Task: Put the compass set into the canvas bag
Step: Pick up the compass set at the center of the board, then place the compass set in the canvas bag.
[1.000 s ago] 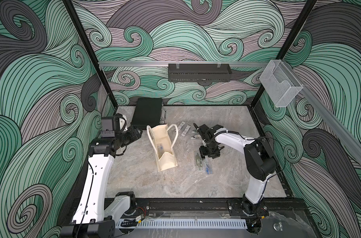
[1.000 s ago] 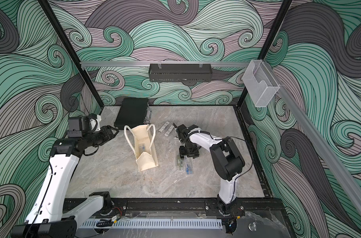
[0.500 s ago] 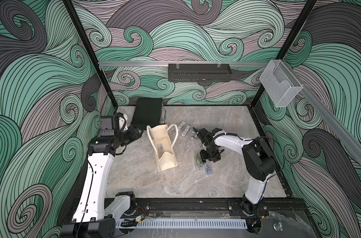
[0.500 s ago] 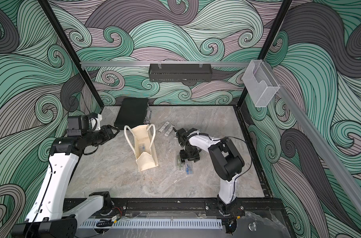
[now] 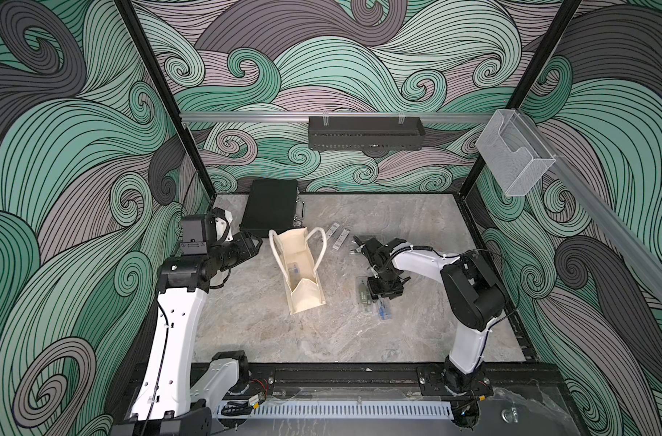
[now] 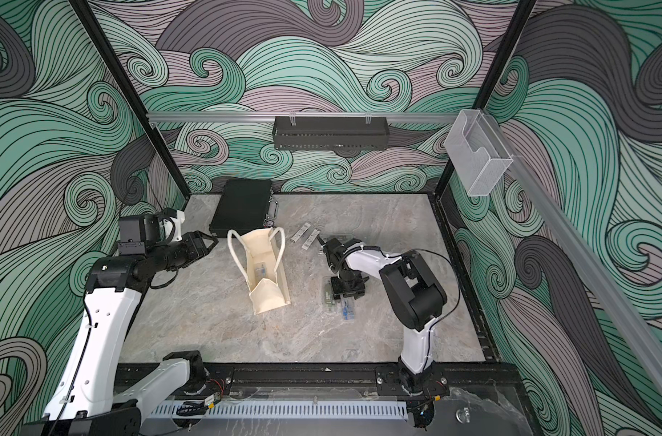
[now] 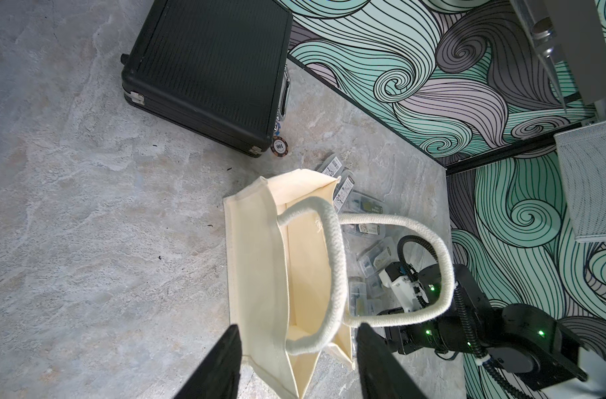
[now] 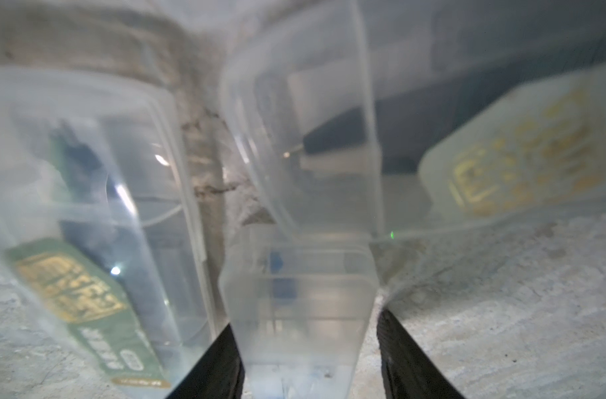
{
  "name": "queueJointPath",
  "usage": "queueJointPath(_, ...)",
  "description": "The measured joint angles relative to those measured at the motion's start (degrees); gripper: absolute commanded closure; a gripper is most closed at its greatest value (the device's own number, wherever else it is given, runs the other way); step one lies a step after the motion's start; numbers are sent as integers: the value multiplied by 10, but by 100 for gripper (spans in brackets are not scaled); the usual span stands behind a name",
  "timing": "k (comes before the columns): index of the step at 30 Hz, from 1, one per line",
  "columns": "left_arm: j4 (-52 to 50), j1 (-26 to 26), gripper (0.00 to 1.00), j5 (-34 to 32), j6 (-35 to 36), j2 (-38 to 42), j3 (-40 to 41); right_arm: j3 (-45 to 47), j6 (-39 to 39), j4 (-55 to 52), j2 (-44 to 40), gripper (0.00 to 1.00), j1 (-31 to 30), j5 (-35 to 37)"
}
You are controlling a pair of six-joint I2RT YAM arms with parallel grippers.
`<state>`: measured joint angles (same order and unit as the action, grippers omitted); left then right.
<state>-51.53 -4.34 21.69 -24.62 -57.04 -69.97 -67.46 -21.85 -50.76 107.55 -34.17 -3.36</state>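
The cream canvas bag [image 5: 301, 271] [image 6: 263, 271] [image 7: 260, 276] stands open mid-table with one clear compass set case [image 5: 293, 270] on its floor. My left gripper [image 5: 256, 241] [image 7: 298, 331] hovers open just left of the bag, holding nothing. My right gripper [image 5: 384, 292] [image 6: 346, 292] [image 8: 308, 321] points down onto loose cases right of the bag. Its fingers straddle a clear compass set case [image 8: 298, 293] with blue parts [image 5: 384, 311]. One finger touches that case, and a small gap shows at the other. A green-labelled case [image 8: 87, 241] [image 5: 363, 294] lies beside it.
A flat black hard case [image 5: 271, 205] [image 7: 205, 69] lies at the back left with a poker chip [image 7: 280, 147] by its corner. More small cases [image 5: 339, 234] lie behind the bag. A black mesh tray [image 5: 365, 132] and a clear holder [image 5: 514, 154] hang on the walls.
My right gripper has come down toward the front onto the loose cases, and its jaws have narrowed around one. The left arm has barely moved.
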Motion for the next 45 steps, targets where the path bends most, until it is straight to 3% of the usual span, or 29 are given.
queueJointPath(7,-2,0,45,-2,0,4,4,5,3,5,-5,55,0,0)
queueJointPath(14,-4,0,45,-17,0,7,5,19,5,12,-27,60,0,6)
queueJointPath(20,-4,-1,44,-36,1,7,5,-18,7,-30,-104,60,0,29)
queueJointPath(25,-4,-9,44,-49,0,6,5,-146,15,-63,-163,60,-2,35)
queueJointPath(30,2,-16,45,-48,-16,5,5,-309,22,-83,-153,59,-40,44)
queueJointPath(40,28,-23,44,-30,-48,7,28,-635,52,-109,13,58,-156,44)
queueJointPath(45,32,-23,44,-19,-54,9,38,-742,67,-111,113,58,-191,38)
